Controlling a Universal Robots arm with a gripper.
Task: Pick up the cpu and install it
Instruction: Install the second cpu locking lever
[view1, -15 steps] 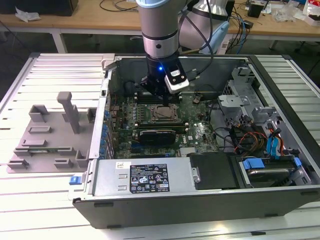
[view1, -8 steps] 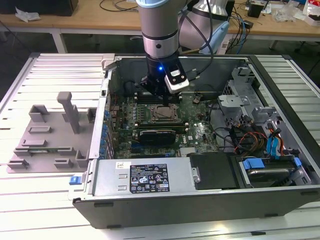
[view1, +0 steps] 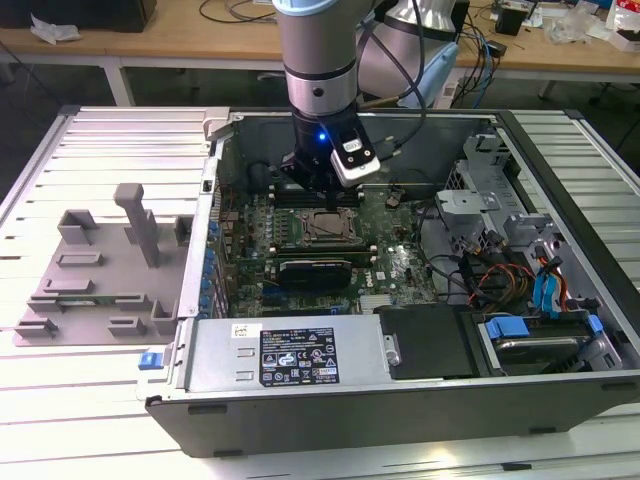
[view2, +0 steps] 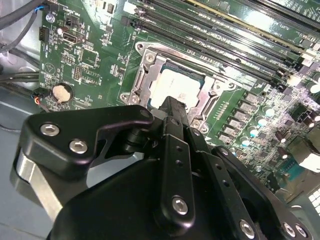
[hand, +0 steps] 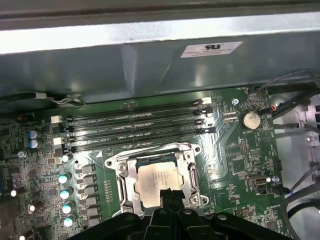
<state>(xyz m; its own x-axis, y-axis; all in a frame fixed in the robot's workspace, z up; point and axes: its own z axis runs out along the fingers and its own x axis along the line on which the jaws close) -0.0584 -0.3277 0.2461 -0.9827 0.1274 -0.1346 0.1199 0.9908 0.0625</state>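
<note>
Open computer case (view1: 400, 400) is lying on its side on the slatted worktop (view1: 90, 430), with a grey plastic holder (view1: 100, 270) sitting beside it toward the exterior view's left. Arm (view1: 318, 60) is reaching straight down into the case over the green motherboard (view1: 395, 265). Memory slots (hand: 135, 125) are running alongside the socket (hand: 158, 172), and a coin battery (hand: 250, 119) is sitting near the board's corner. The cpu (hand: 157, 176) is lying flat inside the socket frame, silvery top facing up, in both wrist views. Tool (view2: 172, 107) is hanging directly over the cpu's edge, fingers looking drawn together with nothing between them; cannot tell whether the tip is touching the chip.
</note>
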